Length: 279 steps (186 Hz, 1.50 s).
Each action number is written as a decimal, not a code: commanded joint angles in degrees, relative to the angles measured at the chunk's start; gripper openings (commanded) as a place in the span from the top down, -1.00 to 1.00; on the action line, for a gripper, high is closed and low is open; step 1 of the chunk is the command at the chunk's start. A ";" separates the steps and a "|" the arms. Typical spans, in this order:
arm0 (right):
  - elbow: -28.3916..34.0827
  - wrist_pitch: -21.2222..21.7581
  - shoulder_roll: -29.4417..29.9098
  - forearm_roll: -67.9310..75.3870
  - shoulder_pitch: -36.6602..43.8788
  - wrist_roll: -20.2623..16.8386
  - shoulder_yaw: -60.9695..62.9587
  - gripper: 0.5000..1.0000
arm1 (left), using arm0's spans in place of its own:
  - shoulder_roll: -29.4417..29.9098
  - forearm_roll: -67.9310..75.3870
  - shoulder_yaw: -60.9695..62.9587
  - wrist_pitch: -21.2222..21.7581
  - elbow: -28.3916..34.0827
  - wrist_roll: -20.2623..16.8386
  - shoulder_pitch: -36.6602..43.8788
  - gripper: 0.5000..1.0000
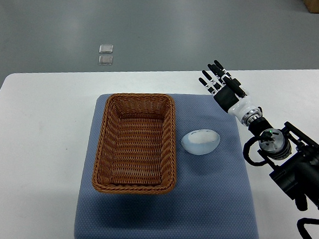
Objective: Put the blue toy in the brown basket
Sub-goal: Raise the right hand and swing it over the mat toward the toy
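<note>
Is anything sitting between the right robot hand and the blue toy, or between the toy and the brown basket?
Nothing visible. The right robot hand hovers open beyond the blue toy, with only bare blue mat between them. The toy lies just right of the brown basket; only the basket's own wall separates them.

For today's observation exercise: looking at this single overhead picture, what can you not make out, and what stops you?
- Top view: the right hand's arm is cut off by the right edge.
- Left hand: out of frame.
- Two small clear squares on the grey floor: too small to identify.
- Woven brown wicker basket's outer far wall: hidden by its rim.
- Pale blue egg-shaped toy's underside: hidden against the blue mat.
</note>
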 commanded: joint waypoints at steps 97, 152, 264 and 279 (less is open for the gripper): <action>0.54 0.09 -0.35 -0.04 0.89 0.09 -1.69 -0.65 | 0.00 0.00 0.09 0.44 0.00 0.00 0.00 -1.00; 0.54 0.09 -0.88 -1.71 2.20 -0.18 -1.78 -0.65 | 0.00 0.00 0.35 0.53 0.09 0.00 0.00 -1.00; 0.98 1.76 -10.37 -15.77 13.63 -7.56 -12.50 -0.64 | 0.00 0.00 0.44 0.53 0.00 0.00 0.00 -1.00; 1.51 3.42 -14.24 -17.97 18.20 -8.26 -20.59 -0.64 | 0.00 0.00 0.53 0.53 0.00 0.00 0.00 -1.00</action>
